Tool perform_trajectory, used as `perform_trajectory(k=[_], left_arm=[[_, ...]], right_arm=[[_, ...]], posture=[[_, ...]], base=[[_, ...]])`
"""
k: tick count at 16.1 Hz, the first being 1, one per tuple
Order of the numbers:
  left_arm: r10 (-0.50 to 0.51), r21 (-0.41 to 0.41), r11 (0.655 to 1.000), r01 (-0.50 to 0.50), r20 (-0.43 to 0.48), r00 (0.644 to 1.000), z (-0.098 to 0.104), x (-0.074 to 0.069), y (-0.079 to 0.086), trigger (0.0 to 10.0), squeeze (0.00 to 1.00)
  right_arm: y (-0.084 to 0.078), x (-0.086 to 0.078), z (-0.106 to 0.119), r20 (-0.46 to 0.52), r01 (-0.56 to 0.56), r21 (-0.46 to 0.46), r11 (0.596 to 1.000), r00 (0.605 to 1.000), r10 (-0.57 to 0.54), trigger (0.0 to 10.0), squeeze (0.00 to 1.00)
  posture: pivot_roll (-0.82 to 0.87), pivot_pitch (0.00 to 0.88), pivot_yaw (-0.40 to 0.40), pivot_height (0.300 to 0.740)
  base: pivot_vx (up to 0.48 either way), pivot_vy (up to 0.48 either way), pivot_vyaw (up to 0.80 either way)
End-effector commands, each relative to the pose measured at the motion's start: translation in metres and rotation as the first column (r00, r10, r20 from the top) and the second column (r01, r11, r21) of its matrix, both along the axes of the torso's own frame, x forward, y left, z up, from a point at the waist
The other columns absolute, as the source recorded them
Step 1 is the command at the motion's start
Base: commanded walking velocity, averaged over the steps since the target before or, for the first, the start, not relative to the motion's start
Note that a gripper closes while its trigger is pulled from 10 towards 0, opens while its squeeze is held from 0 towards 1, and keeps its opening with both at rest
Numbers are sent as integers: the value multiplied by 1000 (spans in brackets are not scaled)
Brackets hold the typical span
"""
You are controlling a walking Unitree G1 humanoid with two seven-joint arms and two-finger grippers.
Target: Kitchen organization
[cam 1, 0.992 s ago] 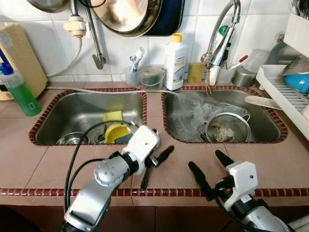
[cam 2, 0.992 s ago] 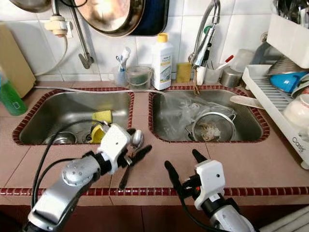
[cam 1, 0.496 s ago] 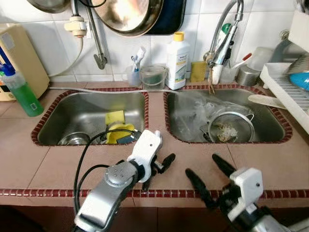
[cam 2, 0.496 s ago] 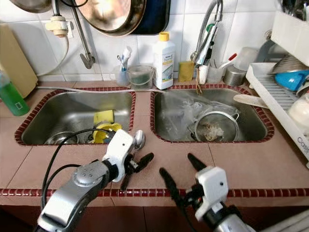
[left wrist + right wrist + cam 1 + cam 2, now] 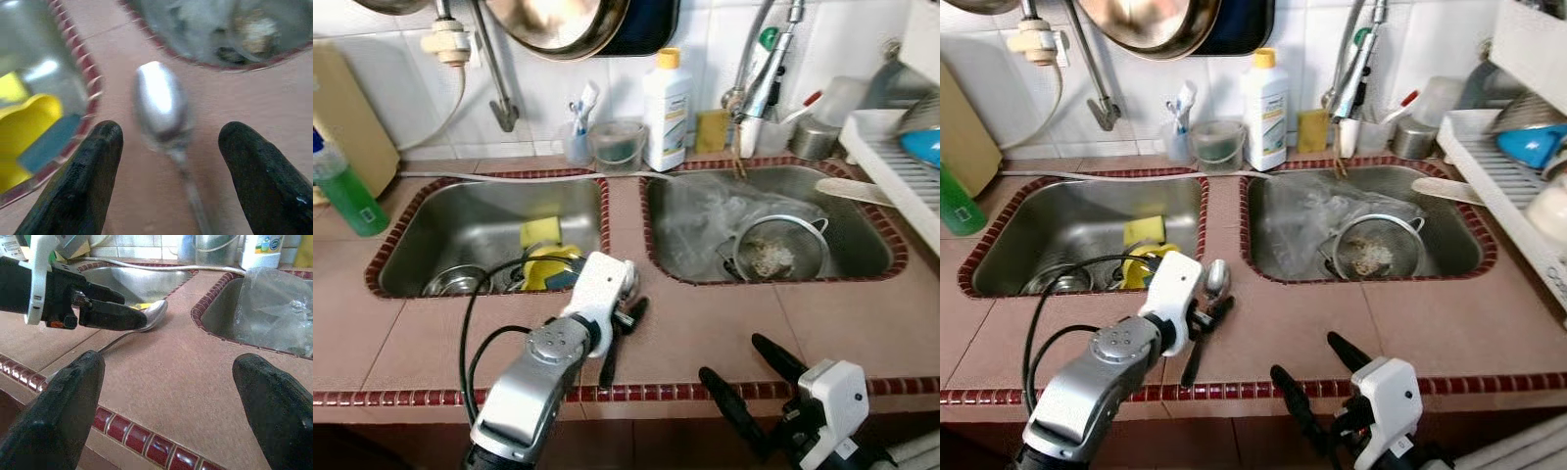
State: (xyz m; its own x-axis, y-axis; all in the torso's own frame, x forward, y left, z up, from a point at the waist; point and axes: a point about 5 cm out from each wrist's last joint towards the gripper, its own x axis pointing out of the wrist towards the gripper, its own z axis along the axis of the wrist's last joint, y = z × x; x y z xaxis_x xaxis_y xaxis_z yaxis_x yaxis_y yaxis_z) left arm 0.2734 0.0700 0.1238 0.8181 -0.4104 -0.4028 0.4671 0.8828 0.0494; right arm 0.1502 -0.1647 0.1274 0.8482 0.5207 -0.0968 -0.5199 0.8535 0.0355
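The right end effector (image 5: pixel 766 384) is held open at the near edge of the bench (image 5: pixel 724 318), its fingers spread wide above the tiled border. Farther in, the left end effector (image 5: pixel 168 161) is held open over a spoon (image 5: pixel 159 105), with one finger on each side of the spoon and no contact to be made out. The spoon is laid flat on the bench between the two sinks, its bowl pointing away from the robot. Beyond it, a yellow sponge (image 5: pixel 540 233) is seen in the left sink (image 5: pixel 440 235) and a strainer (image 5: pixel 780 251) in the right sink (image 5: pixel 862 235).
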Motion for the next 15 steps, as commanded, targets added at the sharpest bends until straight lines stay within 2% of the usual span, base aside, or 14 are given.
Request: perform_trajectory(k=[1, 3, 5, 10, 12, 15], left_arm=[[38, 32, 999, -37, -34, 999, -7, 1, 7, 10000, 0], [68, 52, 997, -66, -54, 996, -11, 1, 13, 10000, 0], [66, 31, 997, -64, -62, 996, -10, -1, 13, 10000, 0], [71, -102, 992, -68, 23, 997, 13, 5, 11, 10000, 0], [60, -124, 991, -56, 28, 998, 16, 5, 12, 10000, 0], [-27, -85, 996, 27, 2, 1000, 4, -4, 14, 10000, 0]], right_arm=[[2, -2, 5, 10, -13, 5, 1000, 1000, 12, 10000, 0], [2, -3, 6, 5, -20, 7, 1000, 1000, 20, 10000, 0], [2, -3, 6, 1, -23, 6, 1000, 1000, 23, 10000, 0], [1, 3, 5, 0, -43, 3, 999, 999, 43, 10000, 0], [2, 4, 5, 1, -46, 7, 999, 999, 46, 10000, 0], [1, 7, 4, 3, -52, 3, 999, 999, 52, 10000, 0]], posture=[[-199, 71, 73, 740], [-194, 73, 67, 740], [-190, 73, 62, 740], [-167, 62, 42, 740], [-158, 54, 43, 740], [-154, 47, 49, 740]], base=[[0, 0, 0], [0, 0, 0], [0, 0, 0], [0, 0, 0], [0, 0, 0], [0, 0, 0]])
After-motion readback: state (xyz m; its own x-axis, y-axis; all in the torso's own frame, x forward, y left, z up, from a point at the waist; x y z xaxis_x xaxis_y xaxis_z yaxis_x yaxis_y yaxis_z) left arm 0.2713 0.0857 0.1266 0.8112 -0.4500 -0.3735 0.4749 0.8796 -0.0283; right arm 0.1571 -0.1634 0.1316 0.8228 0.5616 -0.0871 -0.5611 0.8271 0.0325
